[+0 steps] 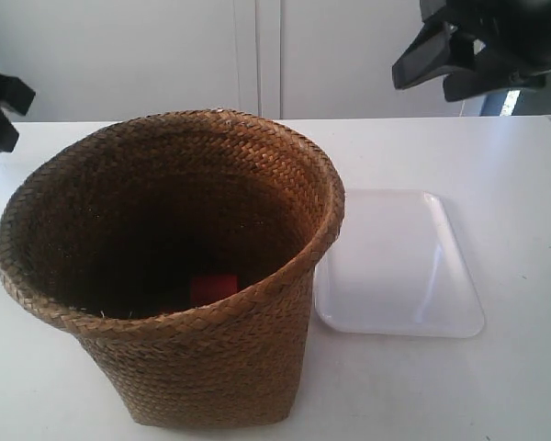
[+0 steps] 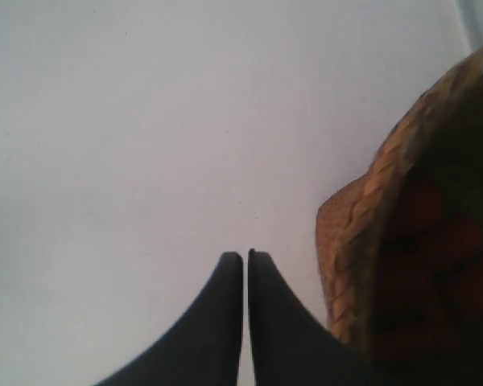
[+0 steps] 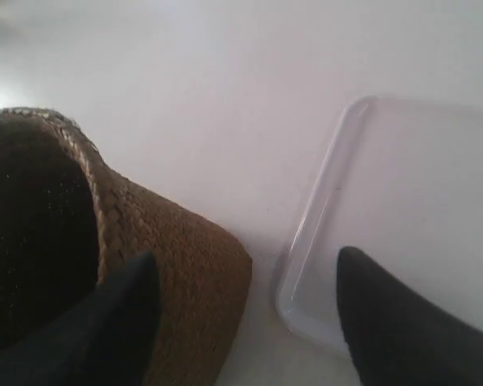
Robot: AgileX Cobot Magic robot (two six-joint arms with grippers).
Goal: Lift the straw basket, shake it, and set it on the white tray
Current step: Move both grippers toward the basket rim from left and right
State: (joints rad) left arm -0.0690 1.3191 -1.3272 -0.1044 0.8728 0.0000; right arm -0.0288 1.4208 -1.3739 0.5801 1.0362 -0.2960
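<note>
The straw basket [image 1: 179, 276] stands upright on the white table, brown and woven, with a dark inside. A small red block [image 1: 213, 287] lies on its bottom. The white tray [image 1: 399, 266] lies flat just right of it, apart from it and with nothing on it. My left gripper [image 2: 245, 257] hangs over bare table beside the basket's rim [image 2: 362, 209]; its fingers are together with only a slit between them and hold nothing. My right gripper [image 3: 245, 269] is open wide above the table behind the tray, touching nothing.
The arm at the exterior view's left [image 1: 0, 96] shows only at the picture's edge, beside the basket. The arm at the exterior view's right [image 1: 477, 46] hangs above the table behind the tray. A white wall with panel seams stands behind the table [image 1: 496, 156].
</note>
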